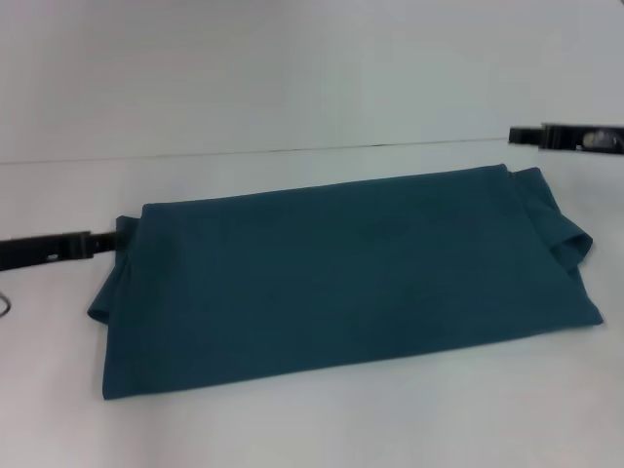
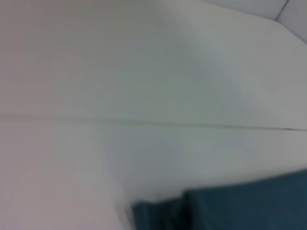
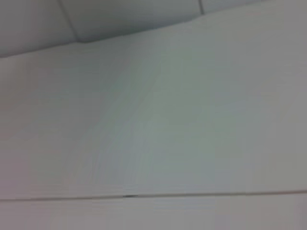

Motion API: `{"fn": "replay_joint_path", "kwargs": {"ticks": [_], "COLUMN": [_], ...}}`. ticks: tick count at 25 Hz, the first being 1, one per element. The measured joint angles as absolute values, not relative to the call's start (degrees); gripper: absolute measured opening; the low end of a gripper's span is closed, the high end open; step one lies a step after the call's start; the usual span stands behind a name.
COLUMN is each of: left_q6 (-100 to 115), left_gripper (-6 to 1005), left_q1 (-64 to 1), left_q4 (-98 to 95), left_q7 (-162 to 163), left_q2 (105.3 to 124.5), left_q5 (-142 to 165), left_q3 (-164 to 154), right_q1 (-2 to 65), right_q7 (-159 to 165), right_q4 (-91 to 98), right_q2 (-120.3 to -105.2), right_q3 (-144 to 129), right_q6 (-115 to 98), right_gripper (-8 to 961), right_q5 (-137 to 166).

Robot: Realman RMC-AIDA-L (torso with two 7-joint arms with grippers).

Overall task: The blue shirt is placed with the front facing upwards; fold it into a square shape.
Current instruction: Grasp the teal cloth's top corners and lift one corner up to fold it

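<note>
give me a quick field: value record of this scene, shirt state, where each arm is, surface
shirt: the blue shirt, folded into a long rectangle, no print showing
shirt sleeves: bunched at both short ends
fold stage: not yet square
left end effector: low at the shirt's left end, at the cloth edge
right end effector: raised beyond the shirt's far right corner, apart from it
surface: white table

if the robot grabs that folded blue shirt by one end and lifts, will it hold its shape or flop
The shirt will probably flop: it is soft cloth, its ends already bunched and curled. The layers look loose, so the fold would likely fall open. It lies flat on the smooth table, so a push may slide or wrinkle it; it will not roll.
</note>
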State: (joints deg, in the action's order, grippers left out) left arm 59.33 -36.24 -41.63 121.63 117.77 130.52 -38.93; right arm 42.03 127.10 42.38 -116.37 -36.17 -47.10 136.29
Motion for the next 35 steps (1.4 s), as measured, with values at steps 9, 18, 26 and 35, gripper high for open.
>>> {"fn": "replay_joint_path", "kwargs": {"ticks": [9, 18, 26, 35], "left_q6": [66.22, 62.11, 61.7, 61.79], "left_gripper": [700, 883, 885, 881], "left_q1": [-34.6, -35.2, -36.55, -40.2], "left_q4": [-45.73, -48.37, -45.77, -39.51], "left_q7": [130.95, 133.43, 134.88, 135.69], "left_q2": [117.66, 120.72, 120.27, 118.7], "left_q5": [135.99, 143.31, 144.66, 144.56], "left_q3": [-40.52, -43.69, -44.11, -44.16], "right_q1": [36.81, 36.25, 36.49, 36.88], "right_q7": [126.2, 125.98, 126.18, 126.21], "right_q4": [49.45, 49.68, 49.78, 49.46], "right_q2": [-119.37, -119.51, -119.52, -119.44], "right_q3": [-36.38, -36.56, -36.56, -36.56], "right_q6": [-55.96, -58.24, -58.65, -58.37], "right_gripper": [764, 856, 857, 856], "right_q5": [135.29, 134.82, 134.81, 134.82]}}
